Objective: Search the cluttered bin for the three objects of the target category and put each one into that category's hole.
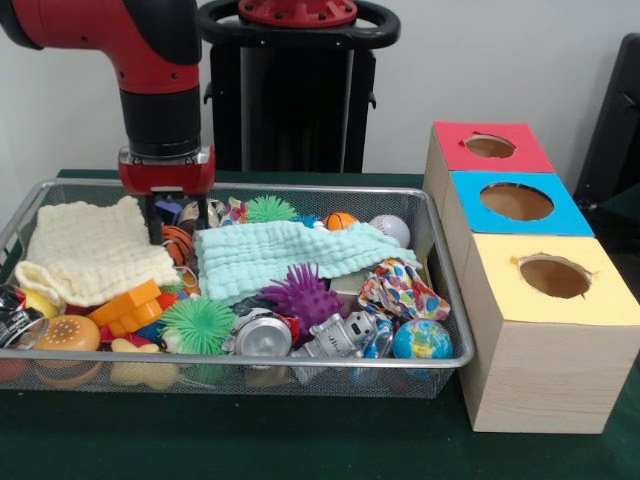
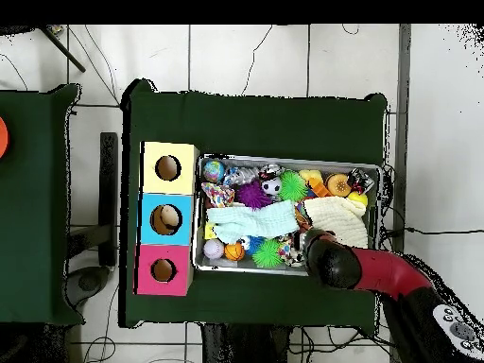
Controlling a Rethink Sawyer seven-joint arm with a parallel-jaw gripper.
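Counter: dark green covering, flat; overhead view shows it as a rectangle on pale tiled floor.

Wire-mesh bin: sits directly on the counter, long side parallel to the near edge in front view; fills the left and middle, crowded with toys and cloths.

Yellow-topped box: wooden sides, round hole on top; on the counter just beside the bin's right end, nearest the front edge.

Blue-topped box: directly behind the yellow one, touching it.

Red-topped box: last in the row, toward the far edge.

Row of boxes: runs along the bin's short side.

Bare counter: strip along the near edge.
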